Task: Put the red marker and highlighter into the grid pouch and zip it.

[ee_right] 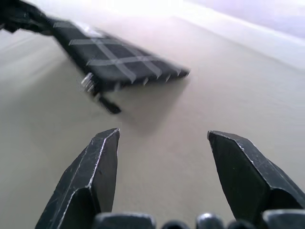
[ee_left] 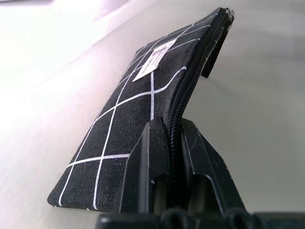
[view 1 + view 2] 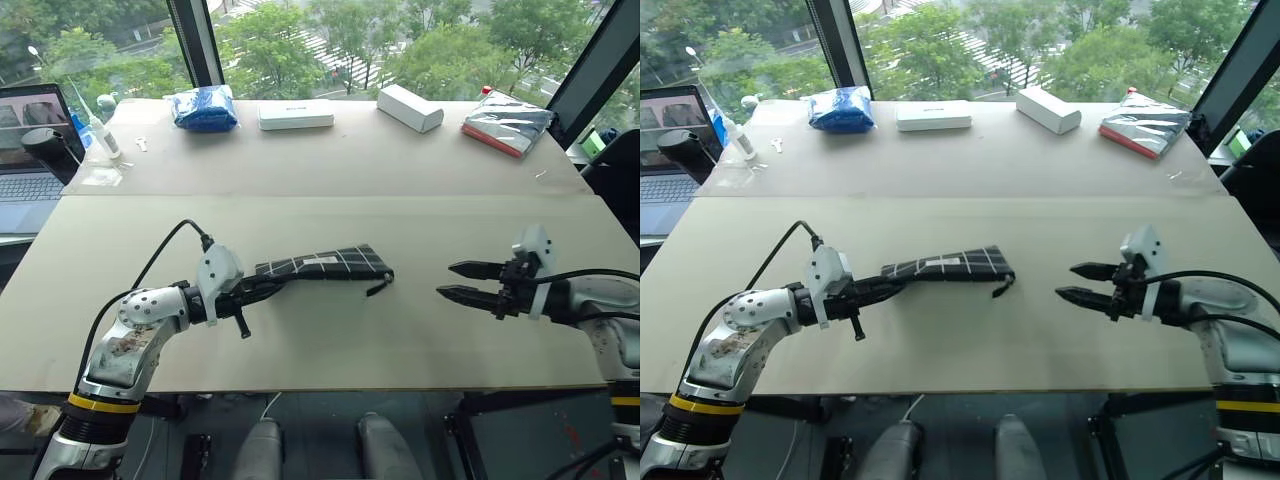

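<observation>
The grid pouch (image 3: 325, 265), black with white lines and a small white label, is lifted at a slant just over the table (image 3: 330, 340). My left gripper (image 3: 262, 288) is shut on its left end, clamping the zipper edge (image 2: 177, 109). The zipper line looks closed along its visible length, and the pull cord (image 3: 378, 288) dangles at the far end. My right gripper (image 3: 445, 280) hovers open to the right of the pouch, pointing at it, with nothing between its fingers (image 1: 102, 157). The red marker and the highlighter are out of view.
Along the far side of the table lie a blue bundle (image 3: 204, 108), two white boxes (image 3: 296, 114) (image 3: 410, 107) and a red and silver packet (image 3: 508, 125). A laptop (image 3: 30, 150) and a small bottle (image 3: 103, 135) stand at the far left.
</observation>
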Controlling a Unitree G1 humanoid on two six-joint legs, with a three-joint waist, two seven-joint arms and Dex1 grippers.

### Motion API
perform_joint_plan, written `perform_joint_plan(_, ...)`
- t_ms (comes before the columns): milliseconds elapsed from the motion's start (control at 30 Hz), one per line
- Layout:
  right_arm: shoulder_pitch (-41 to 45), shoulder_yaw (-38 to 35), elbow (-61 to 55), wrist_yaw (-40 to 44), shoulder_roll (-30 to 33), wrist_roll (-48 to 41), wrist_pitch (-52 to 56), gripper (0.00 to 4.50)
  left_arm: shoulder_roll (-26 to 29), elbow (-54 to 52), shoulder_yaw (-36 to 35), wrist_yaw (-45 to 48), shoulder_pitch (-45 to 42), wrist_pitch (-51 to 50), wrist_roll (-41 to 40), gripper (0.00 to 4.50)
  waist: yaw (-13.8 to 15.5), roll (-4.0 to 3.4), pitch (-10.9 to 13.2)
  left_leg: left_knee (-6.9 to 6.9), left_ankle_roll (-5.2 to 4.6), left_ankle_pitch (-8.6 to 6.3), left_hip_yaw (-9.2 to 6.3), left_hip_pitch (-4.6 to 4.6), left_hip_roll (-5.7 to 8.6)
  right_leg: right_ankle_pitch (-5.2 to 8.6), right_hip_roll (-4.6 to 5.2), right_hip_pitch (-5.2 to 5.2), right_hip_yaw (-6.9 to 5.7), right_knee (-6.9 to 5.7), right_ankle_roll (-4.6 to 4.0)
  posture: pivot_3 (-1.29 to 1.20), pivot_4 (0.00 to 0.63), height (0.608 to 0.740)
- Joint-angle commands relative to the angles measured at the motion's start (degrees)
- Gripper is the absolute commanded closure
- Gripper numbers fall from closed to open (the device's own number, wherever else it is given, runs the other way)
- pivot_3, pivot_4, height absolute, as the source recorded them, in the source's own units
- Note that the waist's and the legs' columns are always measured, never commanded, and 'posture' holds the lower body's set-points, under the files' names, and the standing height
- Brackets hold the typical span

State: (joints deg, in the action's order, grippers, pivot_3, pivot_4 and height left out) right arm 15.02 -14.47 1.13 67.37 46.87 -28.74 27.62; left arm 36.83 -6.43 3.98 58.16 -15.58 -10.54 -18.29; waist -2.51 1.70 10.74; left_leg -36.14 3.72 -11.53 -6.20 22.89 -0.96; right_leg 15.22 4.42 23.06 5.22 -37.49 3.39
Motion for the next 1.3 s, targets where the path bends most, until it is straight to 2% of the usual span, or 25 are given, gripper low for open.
perform_joint_plan(33,-0.3,-2.7,-2.8,-1.3,-0.2,-2.9,0.2,1.22,-0.6,5.7,2.4,3.0,-2.0,8.2,3.6,4.50,0.0,0.00,0.0,-0.01,0.00,0.00,0.00,0.00,0.00,0.00,0.00,-0.01,0.00,0.00,0.00,0.00,0.150,0.740)
perform_joint_plan(167,-1.0,-1.9,-4.5,-3.0,-0.7,-3.1,0.4,1.22,-1.7,12.7,4.7,2.1,-4.4,15.4,8.9,4.50,0.0,0.00,0.0,-0.02,0.00,0.00,0.00,0.01,0.00,0.00,0.00,0.00,0.00,0.00,0.00,0.00,0.150,0.740)
perform_joint_plan(233,-0.9,-1.8,-4.5,-3.3,-0.7,-3.1,0.5,1.15,-2.5,14.2,4.8,2.3,-5.6,16.2,8.9,3.67,0.0,0.00,0.0,-0.04,0.00,0.00,0.00,0.03,0.00,0.00,0.01,0.00,0.01,-0.01,0.00,0.00,0.150,0.740)
perform_joint_plan(333,-0.6,-1.6,-4.2,-3.5,-0.5,-2.8,0.4,1.15,-4.4,11.8,3.9,3.0,-6.0,13.3,5.4,2.69,0.1,0.00,0.0,-0.08,0.00,0.00,0.00,0.04,0.00,0.00,0.01,0.00,0.00,-0.02,0.01,0.00,0.150,0.740)
perform_joint_plan(433,0.3,-0.9,-3.2,-3.7,-0.4,-2.4,0.2,1.15,-5.4,6.1,0.9,1.5,-4.3,6.4,-0.3,1.64,0.1,0.00,0.0,-0.10,0.00,0.00,0.00,0.06,0.00,0.00,0.02,0.00,0.00,-0.04,0.01,0.00,0.150,0.740)
perform_joint_plan(567,1.6,-0.1,-1.5,-3.6,-0.4,-1.9,-0.4,1.15,-4.2,-0.5,-4.7,-0.9,-0.9,-5.7,-9.4,1.64,-0.3,0.00,0.0,-0.11,-0.04,-0.03,0.00,0.03,-0.02,0.00,0.00,0.01,0.00,-0.09,0.02,0.00,0.150,0.740)
perform_joint_plan(700,2.9,0.4,0.5,-3.5,-0.3,-1.4,-1.0,1.15,-2.8,-6.7,-14.0,-9.4,1.6,-22.6,-21.3,1.64,-0.4,-0.02,0.0,-0.12,-0.07,-0.04,0.00,0.00,-0.03,0.02,-0.01,0.01,0.01,-0.15,0.05,0.00,0.150,0.740)
perform_joint_plan(800,3.7,0.2,2.0,-3.2,0.0,-1.2,-1.2,1.15,-1.0,-10.9,-21.6,-16.5,5.5,-30.9,-26.2,1.64,-0.3,-0.02,0.0,-0.15,-0.07,-0.04,-0.01,0.01,-0.03,0.04,0.00,0.00,0.00,-0.14,0.08,0.00,0.150,0.740)
perform_joint_plan(933,4.3,0.3,4.5,-3.1,0.4,-0.4,-2.2,1.15,0.0,-14.6,-31.6,-20.4,12.6,-33.9,-30.4,1.64,-0.3,-0.03,0.0,-0.14,-0.08,-0.05,-0.01,0.00,-0.02,0.03,0.01,0.00,0.01,-0.12,0.07,0.00,0.150,0.740)
perform_joint_plan(1067,5.6,0.9,8.2,-3.0,0.4,0.8,-3.3,1.15,0.0,-15.7,-38.0,-22.6,19.3,-33.4,-30.3,1.64,-0.1,-0.03,0.0,-0.14,-0.08,-0.05,0.00,-0.02,-0.03,0.02,0.01,0.00,0.01,-0.13,0.05,0.00,0.150,0.740)
perform_joint_plan(1300,7.9,2.3,12.5,-2.8,-0.3,2.6,-4.9,1.15,-2.5,-16.7,-39.0,-25.0,24.0,-31.2,-29.1,1.64,0.2,-0.04,0.0,-0.18,-0.06,-0.04,0.01,-0.02,-0.01,0.02,0.02,-0.06,0.01,-0.06,0.04,0.00,0.150,0.740)
